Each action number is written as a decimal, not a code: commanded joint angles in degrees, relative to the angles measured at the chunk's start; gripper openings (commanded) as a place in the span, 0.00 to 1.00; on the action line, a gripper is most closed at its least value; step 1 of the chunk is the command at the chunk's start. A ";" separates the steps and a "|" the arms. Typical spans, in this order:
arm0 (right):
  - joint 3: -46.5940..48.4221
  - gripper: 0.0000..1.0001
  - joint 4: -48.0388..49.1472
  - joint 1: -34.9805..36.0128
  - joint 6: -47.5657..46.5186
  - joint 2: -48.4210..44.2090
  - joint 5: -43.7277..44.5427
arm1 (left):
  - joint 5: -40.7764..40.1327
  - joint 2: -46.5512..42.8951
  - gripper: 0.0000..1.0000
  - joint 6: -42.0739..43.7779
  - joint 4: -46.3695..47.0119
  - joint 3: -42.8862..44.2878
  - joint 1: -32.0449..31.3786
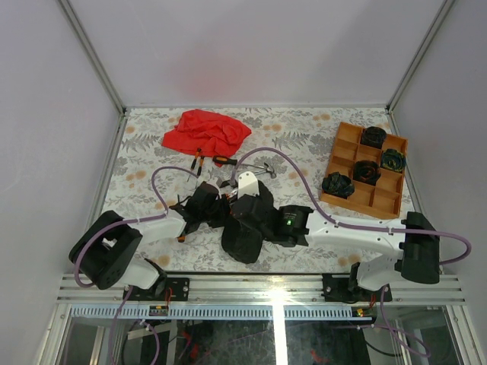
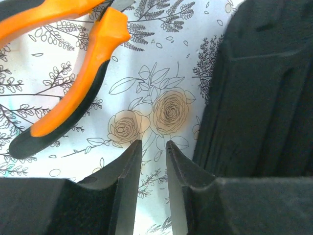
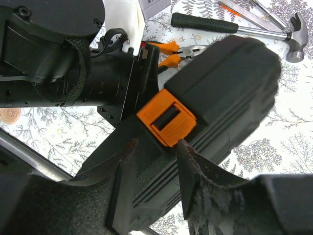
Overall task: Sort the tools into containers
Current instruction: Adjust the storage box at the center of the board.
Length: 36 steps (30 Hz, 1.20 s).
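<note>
Two grippers work up front. The left gripper (image 2: pixel 152 147) is slightly parted and holds nothing, with the pliers (image 2: pixel 73 98) just beyond. The right gripper (image 3: pixel 157 143) is partly open above the case (image 3: pixel 230 83) near its latch (image 3: pixel 166 120), not pinching it. The hammer (image 3: pixel 234 27) lies past that, and the tray (image 1: pixel 384 201) with four coils (image 1: pixel 337 185) is far right.

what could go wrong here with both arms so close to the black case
1. The right gripper hovers near the orange latch of the black case; it might slip off or shove the case sideways.
2. The left gripper is right beside the case, so the arms could bump.
3. If the case slides, it may push the pliers lying next to it.
</note>
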 commanded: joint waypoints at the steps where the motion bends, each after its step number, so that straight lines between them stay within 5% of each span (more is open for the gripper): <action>1: 0.24 0.46 0.40 0.42 0.20 -2.89 -0.48 | -1.04 0.16 0.26 0.62 0.97 -0.34 -0.31; 11: -3.04 0.62 -3.78 -0.72 2.22 -8.40 9.44 | -0.41 -0.24 0.26 0.71 0.77 0.29 -0.26; 24: -18.09 0.52 2.45 -12.44 11.13 -15.26 -5.58 | 1.90 -3.26 0.29 1.41 -0.14 1.87 -0.61; 36: -24.73 0.52 8.43 -14.34 15.83 -17.11 -9.67 | 2.59 -8.21 0.34 1.81 -2.78 3.00 -1.40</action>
